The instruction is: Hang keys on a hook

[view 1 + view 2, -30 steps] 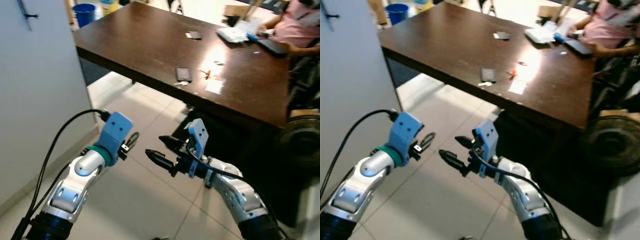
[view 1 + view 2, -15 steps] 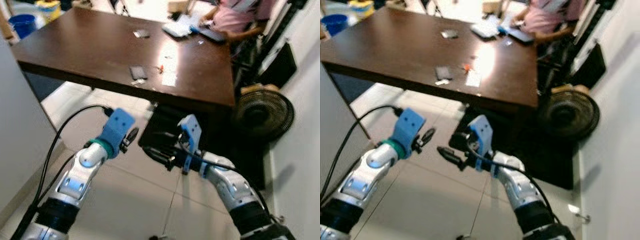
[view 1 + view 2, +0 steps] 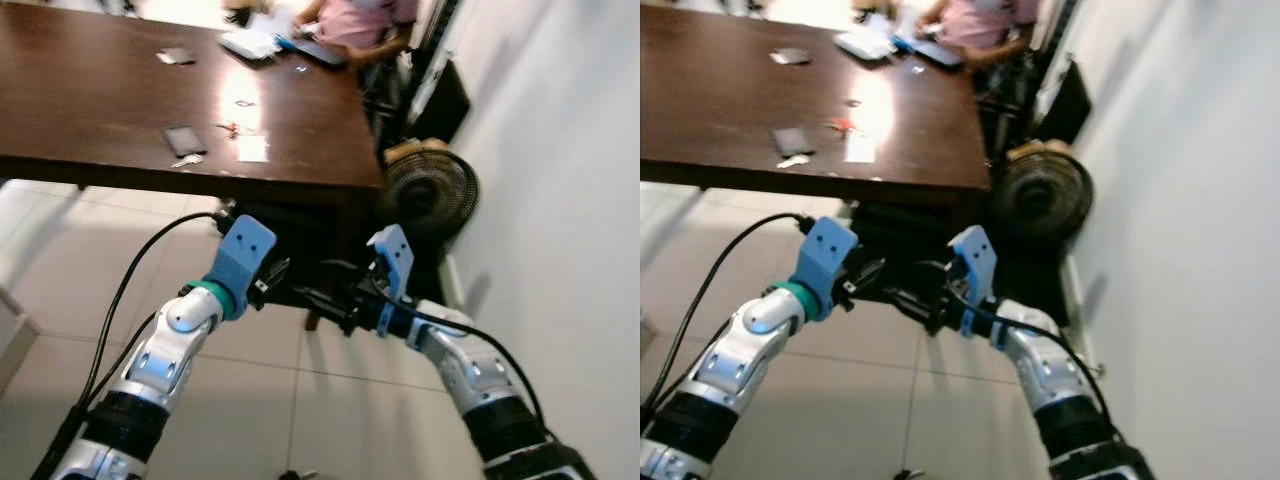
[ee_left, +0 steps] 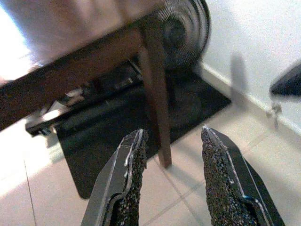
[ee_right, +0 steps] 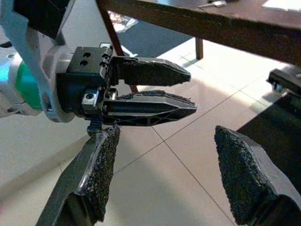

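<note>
Left eye view, keys (image 3: 186,160) apparently on table (image 3: 90,110), well beyond both claws

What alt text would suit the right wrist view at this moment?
The right gripper, jaws open and holding nothing, faces the left gripper close ahead, which is open and empty too. Beyond them lie pale floor tiles and the edge of a dark wooden table with a leg.
</note>
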Controlling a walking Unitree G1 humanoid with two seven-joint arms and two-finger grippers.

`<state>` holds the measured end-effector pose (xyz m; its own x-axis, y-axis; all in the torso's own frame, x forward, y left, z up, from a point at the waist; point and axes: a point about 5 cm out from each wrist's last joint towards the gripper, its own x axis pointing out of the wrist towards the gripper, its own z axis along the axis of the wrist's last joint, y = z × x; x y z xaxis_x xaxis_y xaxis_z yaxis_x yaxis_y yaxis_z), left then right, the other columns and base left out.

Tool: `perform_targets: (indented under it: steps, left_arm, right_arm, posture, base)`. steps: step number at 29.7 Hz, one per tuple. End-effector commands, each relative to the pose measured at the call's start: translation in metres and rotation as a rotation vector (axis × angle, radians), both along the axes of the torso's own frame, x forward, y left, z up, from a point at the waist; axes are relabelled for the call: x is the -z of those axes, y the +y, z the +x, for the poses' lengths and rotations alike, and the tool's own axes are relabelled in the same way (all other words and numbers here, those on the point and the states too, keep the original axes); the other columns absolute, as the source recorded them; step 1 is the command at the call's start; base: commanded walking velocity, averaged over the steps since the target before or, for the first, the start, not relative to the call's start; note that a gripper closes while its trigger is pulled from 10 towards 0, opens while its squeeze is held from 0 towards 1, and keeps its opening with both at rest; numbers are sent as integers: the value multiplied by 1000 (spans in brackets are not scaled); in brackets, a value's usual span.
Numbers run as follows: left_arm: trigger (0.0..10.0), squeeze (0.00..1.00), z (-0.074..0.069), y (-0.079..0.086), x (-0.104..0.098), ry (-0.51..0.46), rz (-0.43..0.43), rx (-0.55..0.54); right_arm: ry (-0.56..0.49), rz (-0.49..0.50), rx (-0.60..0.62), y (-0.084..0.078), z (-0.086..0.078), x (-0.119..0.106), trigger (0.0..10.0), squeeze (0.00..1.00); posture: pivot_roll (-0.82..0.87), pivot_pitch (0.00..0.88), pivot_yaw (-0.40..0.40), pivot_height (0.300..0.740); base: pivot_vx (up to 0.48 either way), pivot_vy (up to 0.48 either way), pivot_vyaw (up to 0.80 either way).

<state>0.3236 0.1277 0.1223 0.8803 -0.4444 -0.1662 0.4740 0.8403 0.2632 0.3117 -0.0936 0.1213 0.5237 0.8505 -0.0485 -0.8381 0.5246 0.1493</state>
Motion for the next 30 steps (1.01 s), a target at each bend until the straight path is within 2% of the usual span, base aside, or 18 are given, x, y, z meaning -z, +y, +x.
perform_targets:
  steps: [1, 6, 8, 10, 11, 15, 18, 21, 24, 25, 27, 29, 30]
  left_arm:
    - [10000, 0, -1, 2, 2, 10, 27, 23]
    - [10000, 0, -1, 6, 2, 11, 39, 21]
    - [10000, 0, -1, 19, 2, 18, 76, 19]
    - [10000, 0, -1, 19, 2, 18, 76, 19]
    - [10000, 0, 0, 26, 2, 23, 98, 16]
    - [10000, 0, 0, 35, 2, 26, 123, 10]
    - [10000, 0, 0, 35, 2, 26, 123, 10]
    - [10000, 0, 0, 36, -5, -6, 46, -9]
    - [10000, 0, 0, 36, -8, -22, 17, -20]
    - [10000, 0, 0, 36, -11, -36, -1, -28]
    - [10000, 0, 0, 34, -18, -76, -50, -47]
    - [10000, 0, 0, 34, -18, -76, -50, -47]
    - [10000, 0, 0, 34, -23, -100, -73, -58]
  right_arm:
    - [6, 1, 14, 2, 0, 1, 10000, 0]
    - [-1, 6, 15, 6, 0, 0, 10000, 0]
    - [-14, 23, 16, 19, -1, -1, 10000, 0]
    - [-14, 23, 16, 19, -1, -1, 10000, 0]
    - [-17, 38, 17, 26, -2, -1, 10000, 0]
    - [-19, 55, 17, 34, -3, -1, 10000, 0]
    - [-19, 55, 17, 34, -3, -1, 10000, 0]
    - [-48, 80, 35, 31, -3, -5, 10000, 0]
    - [-66, 98, 58, 28, -3, -8, 10000, 0]
    - [-85, 121, 75, 25, -2, -11, 10000, 0]
    - [-122, 217, 187, 15, 3, -25, 10000, 0]
    - [-122, 217, 187, 15, 3, -25, 10000, 0]
    - [-135, 264, 224, 12, 5, -33, 10000, 0]
  posture:
    - [78, 0, 46, 740]
    - [80, 0, 53, 740]
    - [98, 0, 114, 740]
    - [98, 0, 114, 740]
    - [102, 0, 125, 740]
    - [110, 0, 131, 740]
    - [110, 0, 131, 740]
    - [100, 0, 113, 740]
    - [97, 0, 109, 740]
    - [95, 0, 103, 740]
    - [81, 0, 81, 740]
    - [81, 0, 81, 740]
    - [80, 0, 73, 740]
  base:
    - [0, 0, -800]
    - [0, 0, -800]
    - [0, 0, -800]
    - [0, 0, -800]
    - [0, 0, -800]
    - [0, 0, -800]
    - [0, 0, -800]
    - [0, 0, -408]
    - [0, 0, 0]
    - [0, 0, 0]
    - [0, 0, 0]
    - [0, 0, 0]
    - [0, 0, 0]
